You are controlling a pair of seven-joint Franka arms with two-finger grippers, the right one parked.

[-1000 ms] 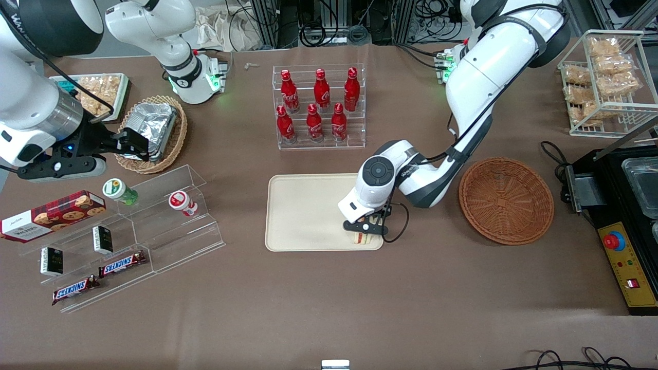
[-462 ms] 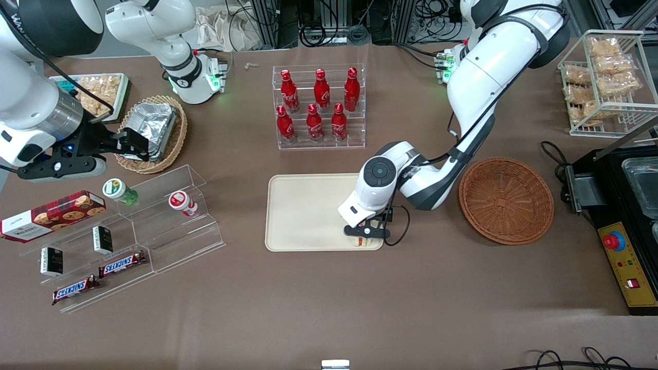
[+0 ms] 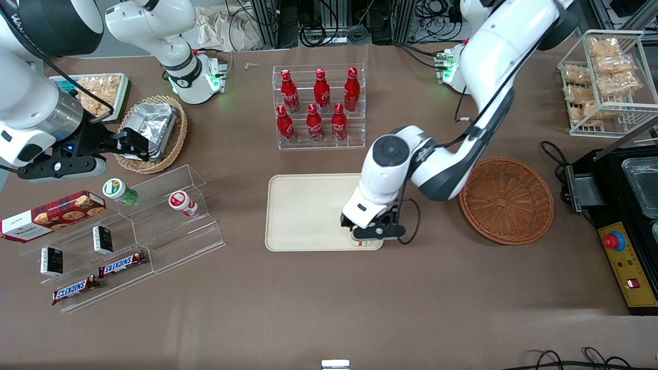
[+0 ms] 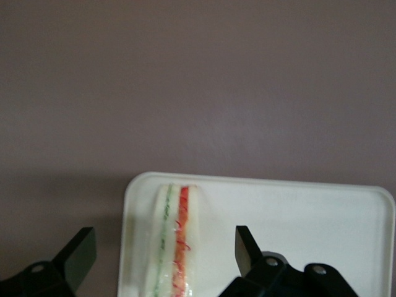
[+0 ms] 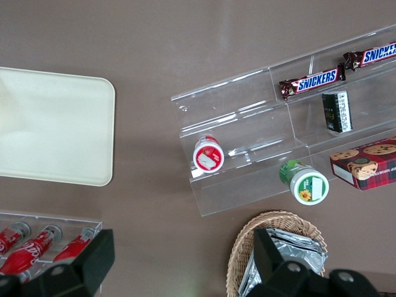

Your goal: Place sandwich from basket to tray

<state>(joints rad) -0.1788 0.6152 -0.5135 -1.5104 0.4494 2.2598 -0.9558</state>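
The sandwich (image 4: pixel 174 238) lies on the cream tray (image 4: pixel 309 229), along the tray's short rim at the working arm's end, red and green filling stripes up. My left gripper (image 4: pixel 162 250) hangs well above it, open, one finger on each side with a gap to the bread. From the front, the gripper (image 3: pixel 367 235) covers most of the sandwich (image 3: pixel 363 243), which sits at the tray (image 3: pixel 303 210) corner nearest the camera. The reddish-brown basket (image 3: pixel 506 200) stands beside the tray, toward the working arm's end, with nothing in it.
A clear rack of red bottles (image 3: pixel 318 105) stands farther from the camera than the tray. Clear stepped shelves (image 3: pixel 154 221) with snacks lie toward the parked arm's end. A wire rack of bagged snacks (image 3: pixel 606 82) and a black control box (image 3: pixel 619 246) sit toward the working arm's end.
The gripper has opened and let go of the sandwich, which now rests on the tray. The wrist has risen well above it.
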